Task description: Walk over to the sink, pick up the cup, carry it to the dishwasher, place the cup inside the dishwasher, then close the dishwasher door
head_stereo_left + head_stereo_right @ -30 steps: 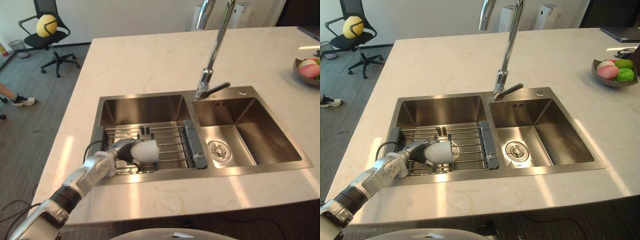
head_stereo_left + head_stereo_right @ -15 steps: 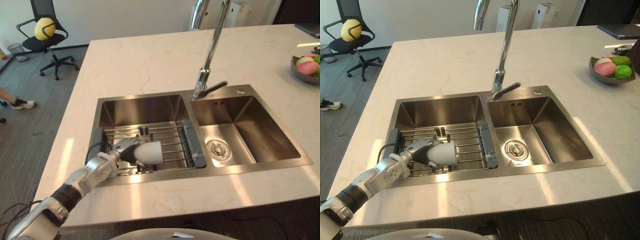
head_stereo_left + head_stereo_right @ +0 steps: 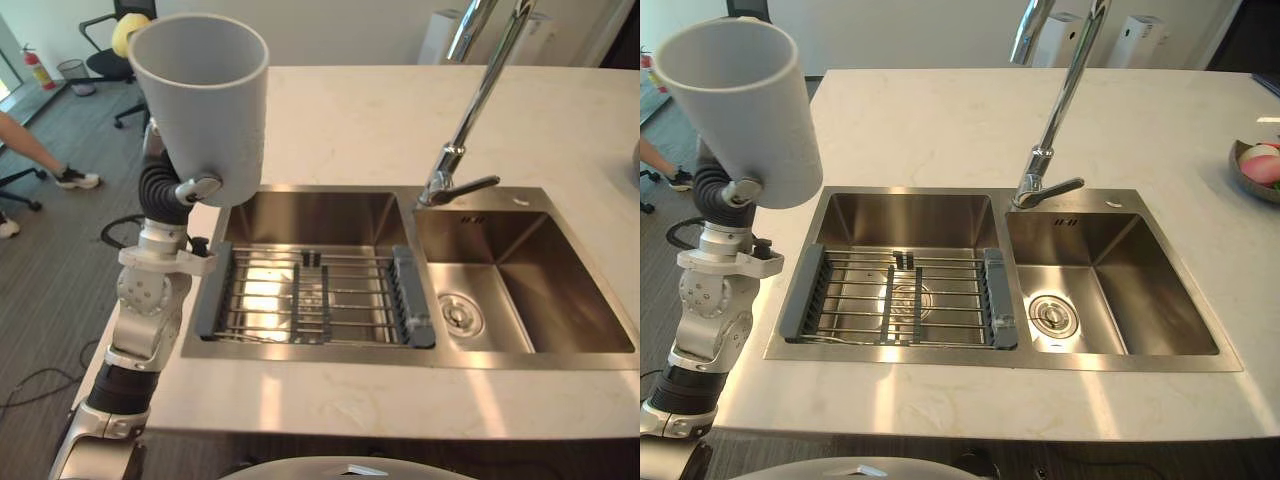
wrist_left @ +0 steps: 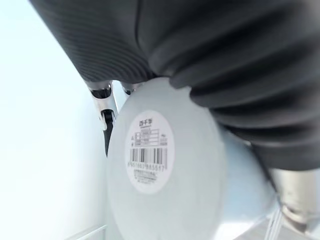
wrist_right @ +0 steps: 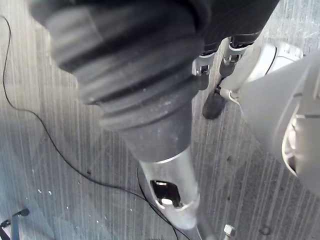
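**Above the sink rack: the cup is lifted clear**

A second ago the left robot hand point(image 3: 162, 195) lay low in the left basin of the sink point(image 3: 300, 205). It held the white plastic cup point(image 3: 205, 110) on its side over the drying rack point(image 3: 310, 300). Now the arm stands upright at the counter edge. The cup sits mouth-up above the wrist, clamped between fingers and thumb. The left wrist view shows its labelled base close against the palm, and the rack lies well below the hand. The right robot hand point(image 5: 140, 75) hangs relaxed over the floor, holding nothing. The pickup looks done. Carrying the cup to the dishwasher, placing it inside and closing the door remain. The upright hold seems secure enough for walking.
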